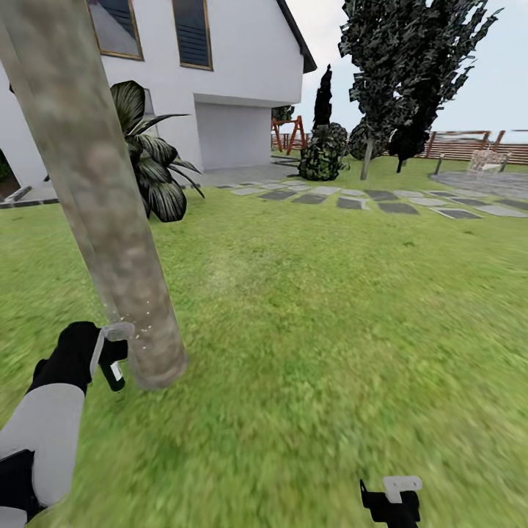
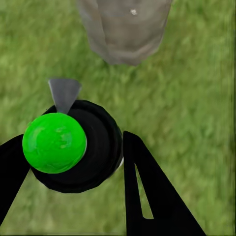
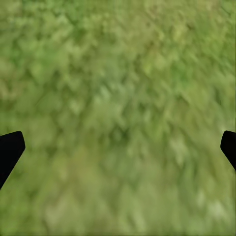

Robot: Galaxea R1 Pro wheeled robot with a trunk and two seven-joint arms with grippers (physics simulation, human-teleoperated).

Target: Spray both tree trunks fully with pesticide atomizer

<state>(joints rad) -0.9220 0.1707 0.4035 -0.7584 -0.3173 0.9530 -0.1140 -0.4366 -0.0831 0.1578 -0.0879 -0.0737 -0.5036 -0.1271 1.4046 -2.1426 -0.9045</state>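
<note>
The pesticide atomizer (image 1: pixel 114 372) is already picked up, clamped in the left tool (image 1: pixel 110 350) at the lower left of the head view, just beside the base of the tree trunk (image 1: pixel 95 198). A few white pesticide (image 1: pixel 143 323) specks dot the bark low down; most of that trunk looks bare, so I judge spraying is barely begun and the second tree untouched. The bottle's long axis runs roughly upright. The right tool (image 1: pixel 396 495), lower right, stands apart and empty over the lawn (image 1: pixel 330 315).
</note>
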